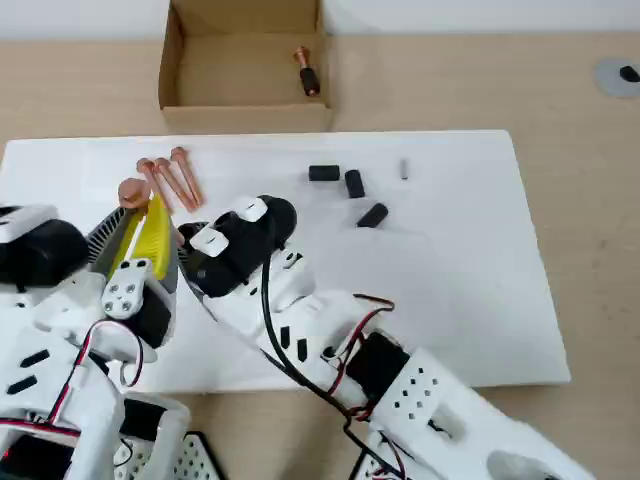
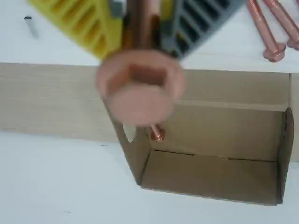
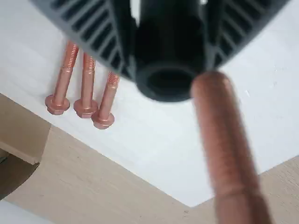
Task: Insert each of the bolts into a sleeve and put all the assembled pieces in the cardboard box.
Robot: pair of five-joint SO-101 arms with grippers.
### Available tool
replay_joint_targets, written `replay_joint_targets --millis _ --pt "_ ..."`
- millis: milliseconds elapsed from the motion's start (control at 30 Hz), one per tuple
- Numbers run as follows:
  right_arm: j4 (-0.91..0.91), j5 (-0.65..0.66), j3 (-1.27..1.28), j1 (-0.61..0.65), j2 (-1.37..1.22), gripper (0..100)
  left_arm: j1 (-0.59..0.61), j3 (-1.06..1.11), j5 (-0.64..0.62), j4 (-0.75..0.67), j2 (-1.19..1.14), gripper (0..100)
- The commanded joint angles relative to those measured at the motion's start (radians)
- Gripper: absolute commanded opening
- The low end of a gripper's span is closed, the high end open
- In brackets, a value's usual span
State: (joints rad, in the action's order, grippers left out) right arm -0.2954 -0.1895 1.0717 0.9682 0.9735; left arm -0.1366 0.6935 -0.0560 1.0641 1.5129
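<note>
The left gripper (image 2: 140, 21), one finger yellow and one grey, is clamped on the shank of a copper-coloured flanged bolt (image 2: 140, 86), whose head sticks out past the fingertips. The right gripper (image 3: 168, 37), dark grey, squeezes a black cylindrical sleeve (image 3: 168, 70). The end of the bolt's shank sits just beside the rim of the sleeve's open mouth, not inside it. Both grippers meet over the left part of the white board (image 1: 450, 300), which lies on the wooden bench (image 1: 580, 200). Three loose copper bolts (image 1: 172, 178) lie side by side near the board's far left corner. Three loose black sleeves (image 1: 354, 184) lie near its far edge, about midway along, with a small grey pin (image 1: 404, 169) just to their right. The open brown cardboard box (image 1: 170, 70) stands on the bench beyond the board's far edge, and one assembled piece (image 1: 306, 72) lies by its right wall
</note>
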Motion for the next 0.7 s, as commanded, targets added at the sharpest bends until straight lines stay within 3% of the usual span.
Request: replay_joint_targets --millis 0,333,667 --pt "0.031 -0.011 -0.064 -0.018 0.039 0.9 -0.005 -0.052 -0.009 -0.014 -0.007 1" --pt "0.031 -0.011 -0.067 -0.016 0.051 0.9 -0.003 0.064 -0.009 -0.147 -0.002 1" --pt "0.025 -0.008 -0.053 -0.016 0.104 0.9 -0.008 0.072 -0.009 -0.135 -0.008 1"
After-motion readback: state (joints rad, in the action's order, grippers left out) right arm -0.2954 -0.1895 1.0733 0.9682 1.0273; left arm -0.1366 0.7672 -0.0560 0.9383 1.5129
